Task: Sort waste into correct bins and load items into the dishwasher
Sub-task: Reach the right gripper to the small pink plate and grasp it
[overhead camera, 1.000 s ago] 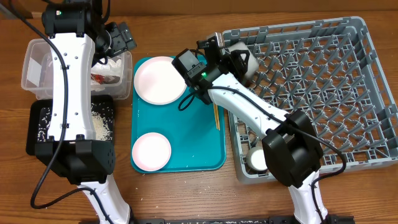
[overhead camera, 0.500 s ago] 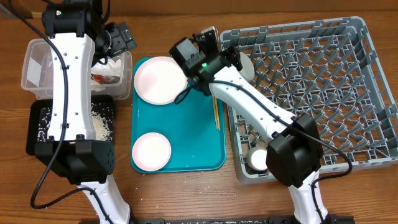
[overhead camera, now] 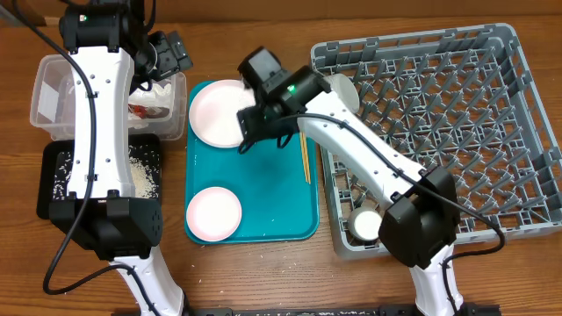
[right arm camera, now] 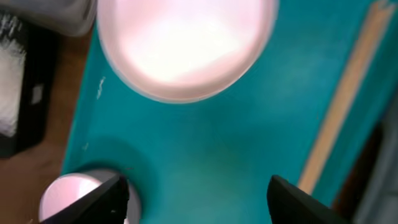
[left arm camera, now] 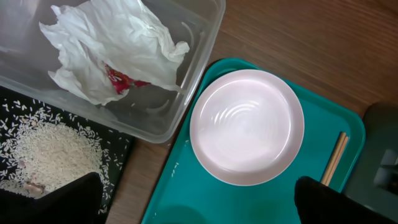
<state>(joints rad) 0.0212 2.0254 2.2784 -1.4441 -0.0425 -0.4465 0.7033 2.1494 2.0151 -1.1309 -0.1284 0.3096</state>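
Your right gripper [overhead camera: 253,139] hangs over the teal tray [overhead camera: 272,206], at the right rim of the pale plate [overhead camera: 215,112]. A pale pink cup sits near the tray's lower left corner, and the chopsticks [overhead camera: 306,162] lie along its right side. Your left gripper [overhead camera: 169,58] is at the right end of the clear tub [overhead camera: 44,96], which holds the crumpled napkin [overhead camera: 156,95]. Rice [overhead camera: 145,174] lies in the black tray [overhead camera: 54,189]. A white cup [overhead camera: 362,225] sits in the grey rack [overhead camera: 500,140].
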